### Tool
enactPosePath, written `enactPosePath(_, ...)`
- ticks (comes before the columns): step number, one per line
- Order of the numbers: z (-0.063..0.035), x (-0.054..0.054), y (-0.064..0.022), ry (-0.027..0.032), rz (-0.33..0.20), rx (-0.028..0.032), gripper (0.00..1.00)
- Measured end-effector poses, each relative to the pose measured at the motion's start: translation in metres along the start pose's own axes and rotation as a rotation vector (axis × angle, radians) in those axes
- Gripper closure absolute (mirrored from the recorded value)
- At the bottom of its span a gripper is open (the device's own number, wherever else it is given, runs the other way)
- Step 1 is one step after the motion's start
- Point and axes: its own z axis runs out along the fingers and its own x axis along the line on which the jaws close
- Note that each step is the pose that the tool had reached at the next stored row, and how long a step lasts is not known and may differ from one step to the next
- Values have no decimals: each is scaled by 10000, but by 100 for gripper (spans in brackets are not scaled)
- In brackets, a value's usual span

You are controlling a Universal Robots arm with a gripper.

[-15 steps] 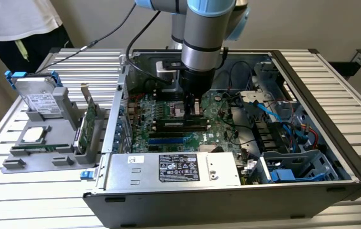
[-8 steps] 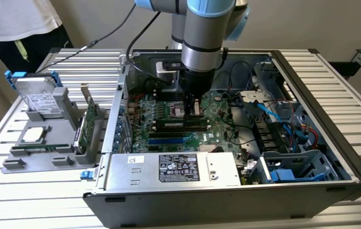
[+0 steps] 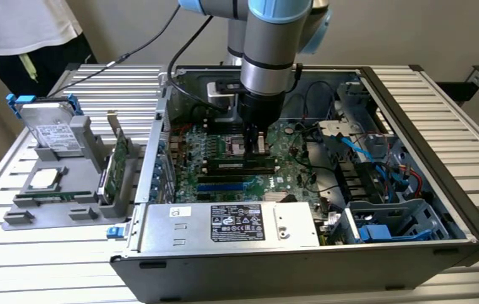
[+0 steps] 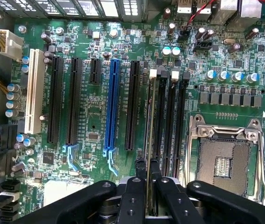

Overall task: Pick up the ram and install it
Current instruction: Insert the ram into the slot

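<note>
The claw (image 4: 147, 165) grips the ram (image 4: 148, 116) edge-on over the memory slots (image 4: 169, 121). Slight misalignment could jam it against a slot wall.

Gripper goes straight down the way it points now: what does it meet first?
The ram clamped in the gripper would likely reach the black memory slots beside the processor socket first; which slot is unclear.
</note>
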Motion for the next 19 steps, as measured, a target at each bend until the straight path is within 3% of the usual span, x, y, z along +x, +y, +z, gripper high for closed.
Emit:
enactPosePath(10,3,-6,0,-9,151,-11,87)
enactPosePath(19,16,-6,-1,23,153,-12,87)
